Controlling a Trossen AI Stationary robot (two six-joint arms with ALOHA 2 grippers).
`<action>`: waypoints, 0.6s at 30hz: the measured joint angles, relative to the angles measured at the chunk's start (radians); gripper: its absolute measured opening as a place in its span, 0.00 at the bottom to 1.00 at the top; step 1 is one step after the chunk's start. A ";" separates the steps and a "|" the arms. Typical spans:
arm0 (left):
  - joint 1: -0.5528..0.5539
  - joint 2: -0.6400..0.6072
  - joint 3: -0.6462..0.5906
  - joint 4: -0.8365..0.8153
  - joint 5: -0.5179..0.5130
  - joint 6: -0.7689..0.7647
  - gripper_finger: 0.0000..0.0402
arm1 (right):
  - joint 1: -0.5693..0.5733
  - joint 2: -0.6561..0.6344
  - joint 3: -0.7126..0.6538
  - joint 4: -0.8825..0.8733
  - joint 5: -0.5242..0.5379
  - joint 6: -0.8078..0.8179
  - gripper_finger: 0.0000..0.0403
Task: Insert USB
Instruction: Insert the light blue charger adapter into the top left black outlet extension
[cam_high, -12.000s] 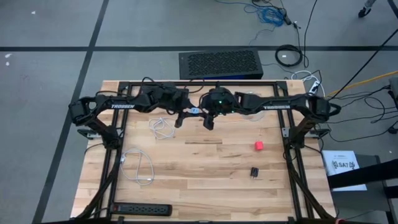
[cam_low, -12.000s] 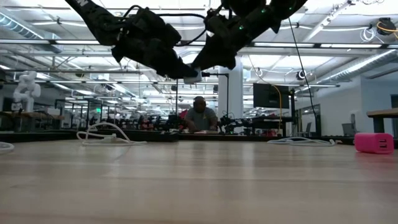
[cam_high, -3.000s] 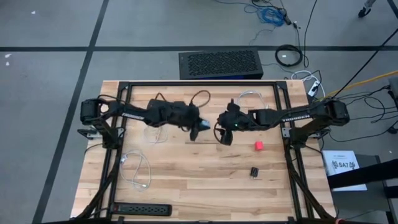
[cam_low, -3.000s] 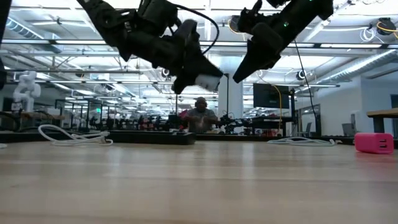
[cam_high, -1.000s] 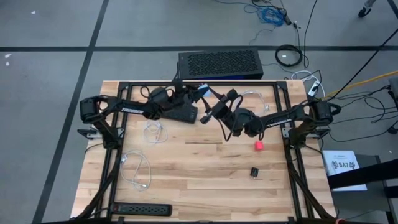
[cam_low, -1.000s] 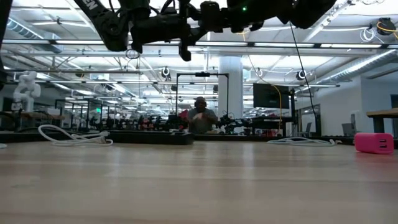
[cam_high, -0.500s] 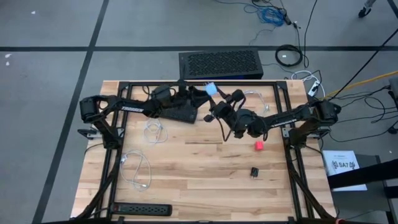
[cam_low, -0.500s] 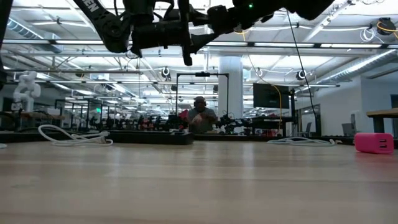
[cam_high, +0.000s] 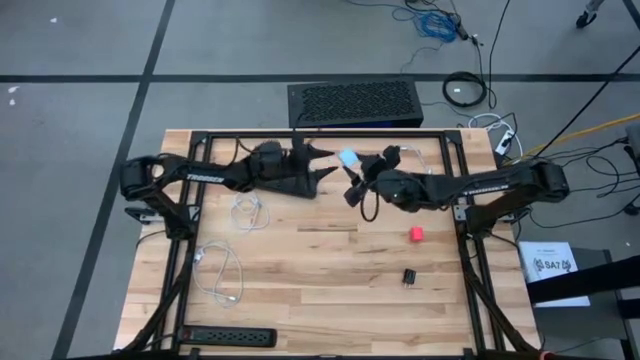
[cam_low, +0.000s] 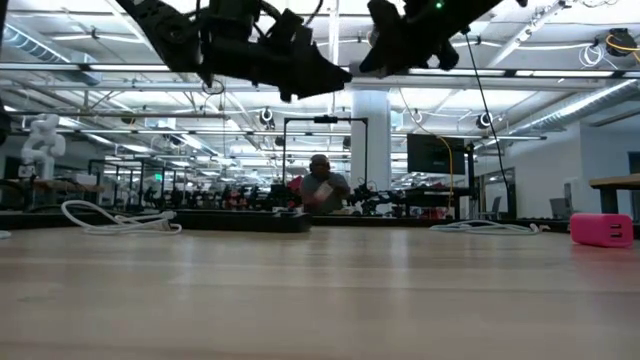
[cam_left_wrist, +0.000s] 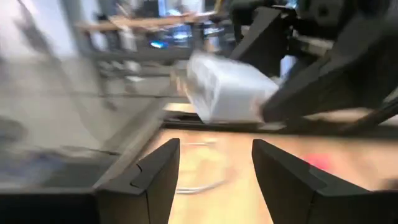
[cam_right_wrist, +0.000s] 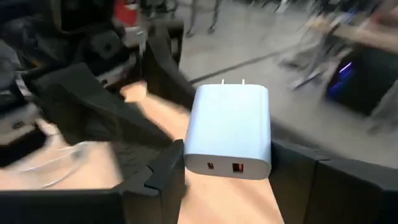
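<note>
The left gripper (cam_left_wrist: 214, 168) appears as two dark fingers (cam_left_wrist: 146, 180) spread apart with nothing between them, above the light wooden table (cam_left_wrist: 236, 174). Beyond them, a pale blue-white charger block (cam_left_wrist: 227, 90) is clamped in the dark fingers of the right gripper (cam_left_wrist: 283, 102), held off the table and tilted. A white cable (cam_left_wrist: 199, 185) and a blurred red object (cam_left_wrist: 320, 162) lie on the wood farther back.

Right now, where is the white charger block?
In the high view the white charger block is held up near the table's far middle by the right gripper, just right of the open left gripper.
</note>
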 joint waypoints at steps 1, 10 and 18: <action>-0.020 -0.009 0.000 -0.019 -0.063 0.078 0.52 | -0.011 -0.005 0.000 -0.013 -0.036 0.030 0.40; -0.203 -0.018 0.001 -0.011 -0.465 0.663 0.52 | -0.125 -0.009 0.000 -0.044 -0.274 0.169 0.40; -0.232 -0.017 0.001 -0.005 -0.504 0.920 0.52 | -0.161 -0.005 0.000 -0.018 -0.407 0.200 0.40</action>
